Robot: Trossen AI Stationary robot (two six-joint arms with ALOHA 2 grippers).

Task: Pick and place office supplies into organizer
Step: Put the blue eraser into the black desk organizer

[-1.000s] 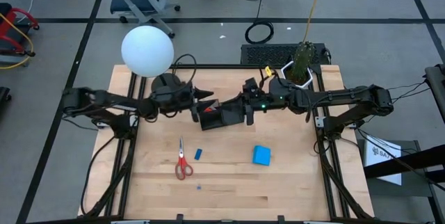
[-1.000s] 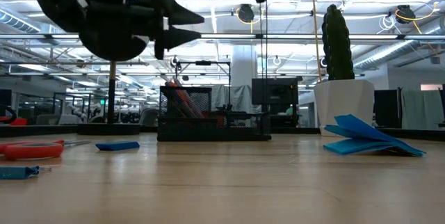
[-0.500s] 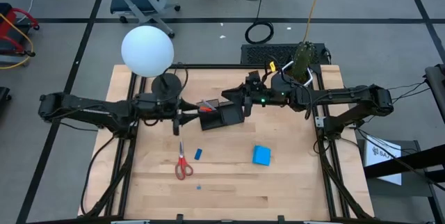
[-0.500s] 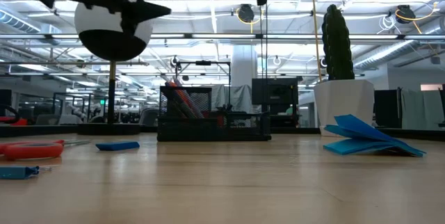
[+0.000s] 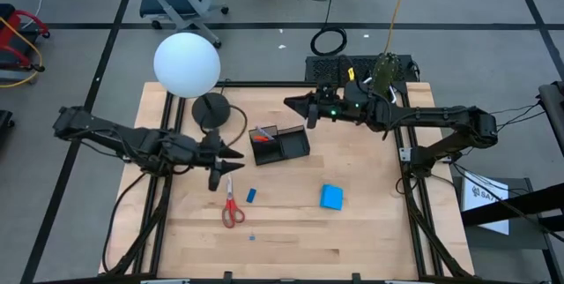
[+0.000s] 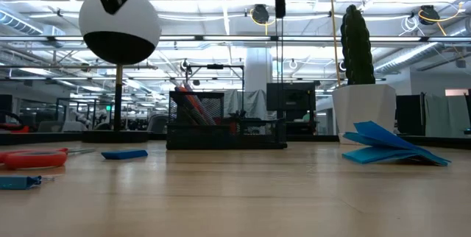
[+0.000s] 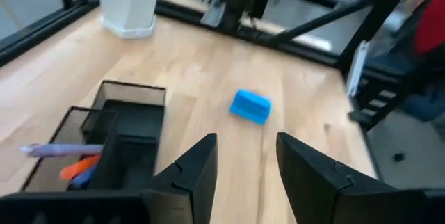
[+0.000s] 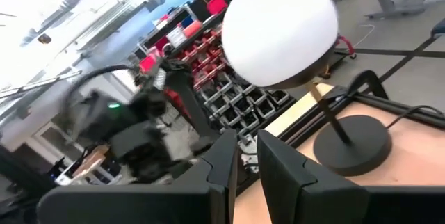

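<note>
The black two-compartment organizer [image 5: 280,145] stands on its base mid-table, with pens [image 5: 262,134] in its left compartment; the left wrist view shows it too [image 7: 132,123]. The red-handled scissors [image 5: 231,205], a small blue eraser [image 5: 251,195] and the blue notepad [image 5: 331,197] lie flat on the table, nearer the front edge. My left gripper [image 5: 231,155] hovers open above the table, just left of the organizer and beyond the scissors. My right gripper [image 5: 291,103] is raised beyond the organizer's far side, shut and empty.
A lamp with a white globe [image 5: 187,64] and a dark round base [image 5: 210,109] stands at the far left. A white pot with a cactus [image 5: 381,85] sits at the far right corner. A tiny blue piece [image 5: 251,236] lies near the front. Bare wood stretches right of the notepad.
My left gripper has drawn back from the organizer's left end toward the table's left and near edge, ending above the scissors' tip. My right gripper has moved from high above the organizer toward the far edge. The organizer and the loose supplies have stayed put.
</note>
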